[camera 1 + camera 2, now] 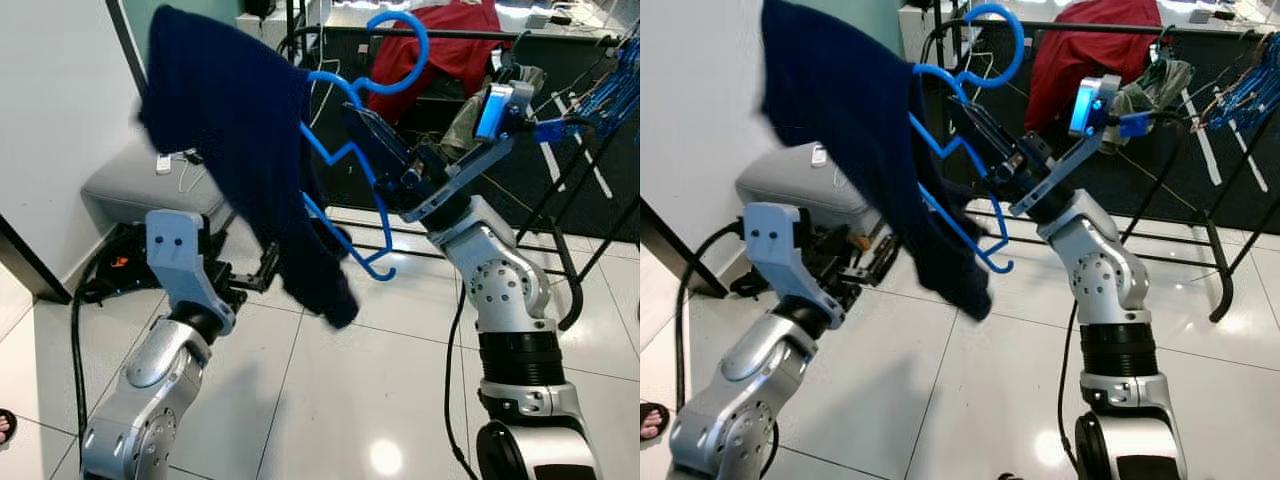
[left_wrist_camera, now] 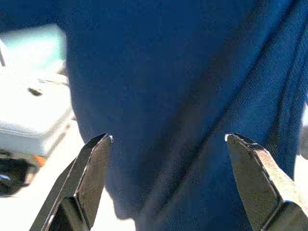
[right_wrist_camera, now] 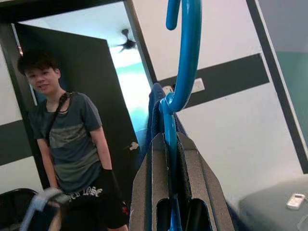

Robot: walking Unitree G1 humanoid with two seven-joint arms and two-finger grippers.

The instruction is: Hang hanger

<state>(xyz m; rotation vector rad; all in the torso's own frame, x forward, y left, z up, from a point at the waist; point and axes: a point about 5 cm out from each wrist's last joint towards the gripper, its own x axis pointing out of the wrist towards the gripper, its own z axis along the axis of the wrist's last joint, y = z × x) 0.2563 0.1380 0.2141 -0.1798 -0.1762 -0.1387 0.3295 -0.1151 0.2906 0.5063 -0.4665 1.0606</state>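
A blue plastic hanger [image 1: 400, 50] carries a dark navy garment [image 1: 235, 130] draped over its left side. My right gripper [image 1: 362, 122] is shut on the hanger's neck just below the hook and holds it up in front of me; in the right wrist view the hook [image 3: 185, 57] rises from between the black fingers [image 3: 144, 192]. The black rail [image 1: 480, 35] of a clothes rack runs behind, close to the hook. My left gripper [image 1: 268, 262] stands open low down, by the garment's hanging edge, and the navy cloth [image 2: 183, 86] lies just beyond its fingertips.
A red garment [image 1: 450, 45] hangs over the desk edge behind the rack rail, with several blue hangers [image 1: 610, 85] at the far right. A grey bench [image 1: 140, 185] with a white remote [image 1: 163, 164] stands by the white wall on the left. A person [image 3: 67, 144] stands in a doorway.
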